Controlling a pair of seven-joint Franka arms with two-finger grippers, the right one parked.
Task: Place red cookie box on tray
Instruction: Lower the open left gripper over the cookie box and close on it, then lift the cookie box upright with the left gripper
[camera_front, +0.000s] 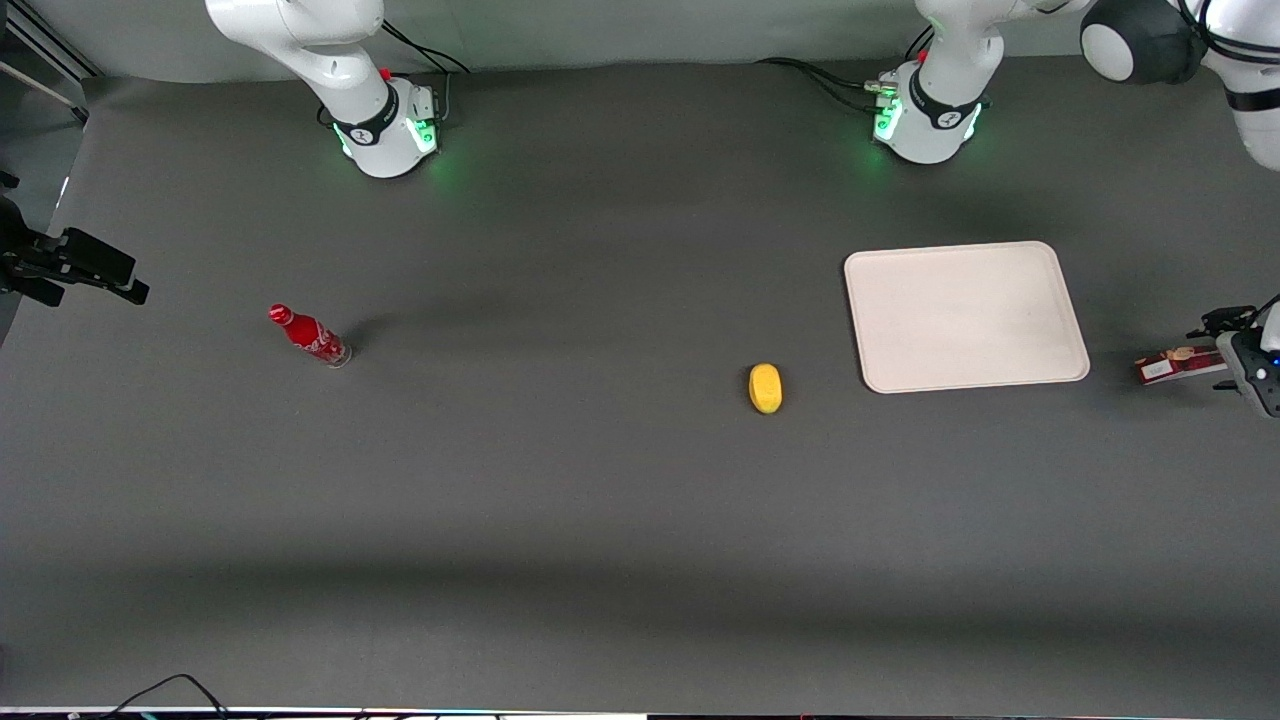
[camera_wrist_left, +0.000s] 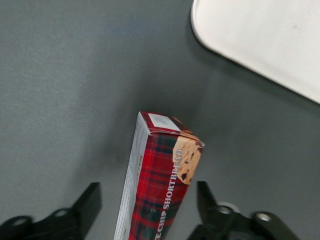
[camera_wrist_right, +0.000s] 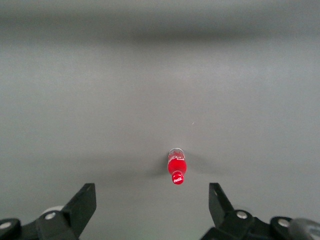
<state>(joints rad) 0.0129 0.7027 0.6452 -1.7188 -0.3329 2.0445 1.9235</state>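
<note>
Red cookie box (camera_wrist_left: 160, 185) sits between gripper (camera_wrist_left: 147, 210) fingers, apparently ungripped.

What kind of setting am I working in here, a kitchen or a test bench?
Most likely a lab test bench: a bare dark-grey table with two arm bases bolted on, and staged props, a cream tray, a yellow object, a red soda bottle. The left hand flanks the red cookie box.

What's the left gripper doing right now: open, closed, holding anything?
Left gripper: at the working arm's end of the table, beside the tray. Its fingers straddle the red cookie box with gaps showing on both sides; whether they grip it cannot be told.
</note>
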